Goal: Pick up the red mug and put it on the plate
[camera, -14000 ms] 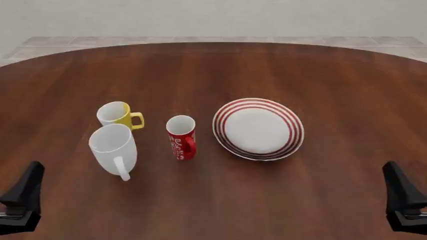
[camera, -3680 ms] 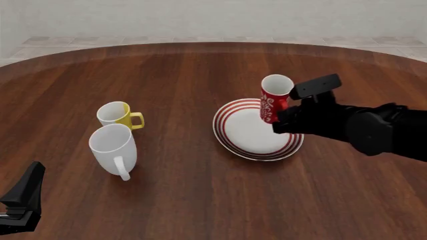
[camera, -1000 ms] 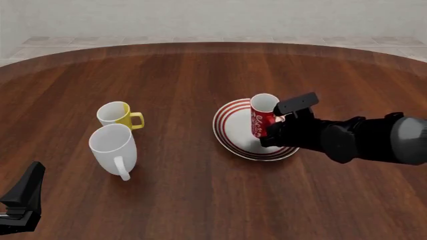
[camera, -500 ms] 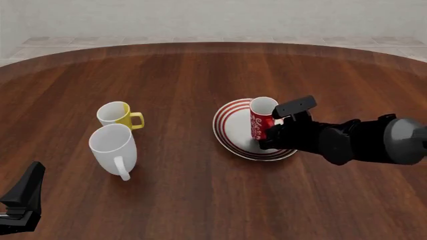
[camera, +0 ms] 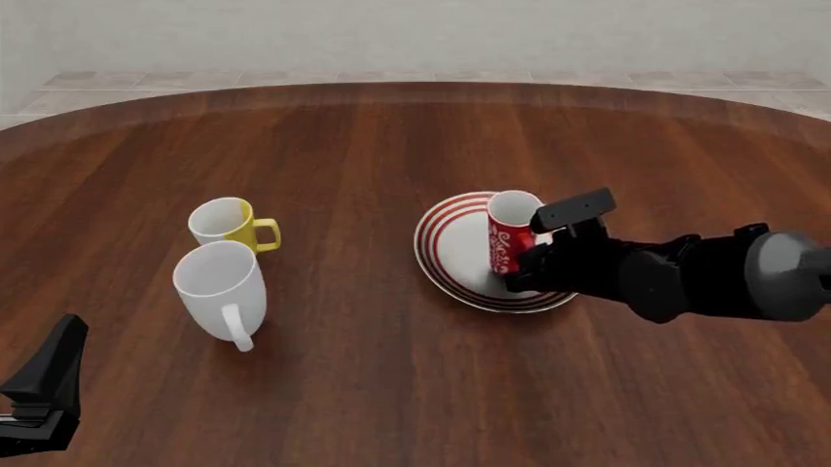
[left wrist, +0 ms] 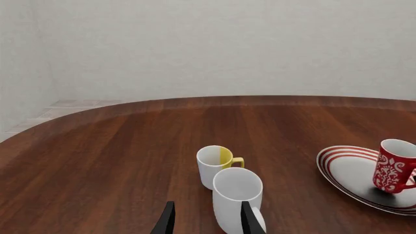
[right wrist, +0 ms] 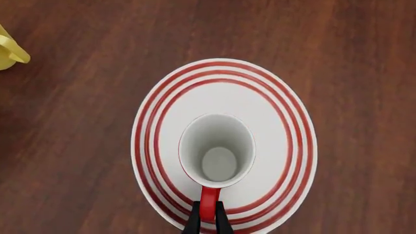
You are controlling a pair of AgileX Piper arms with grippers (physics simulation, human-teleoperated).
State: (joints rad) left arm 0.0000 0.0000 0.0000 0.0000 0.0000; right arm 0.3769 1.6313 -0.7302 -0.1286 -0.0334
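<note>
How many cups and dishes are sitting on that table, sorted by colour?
Red mug: 1
Yellow mug: 1
White mug: 1
White plate with red rings: 1
Total: 4 things, 3 mugs and 1 plate. The red mug stands on the plate, the right gripper closed on its handle.

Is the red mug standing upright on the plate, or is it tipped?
Upright. The red mug stands on the plate with its mouth up; the right hand grips its handle.
</note>
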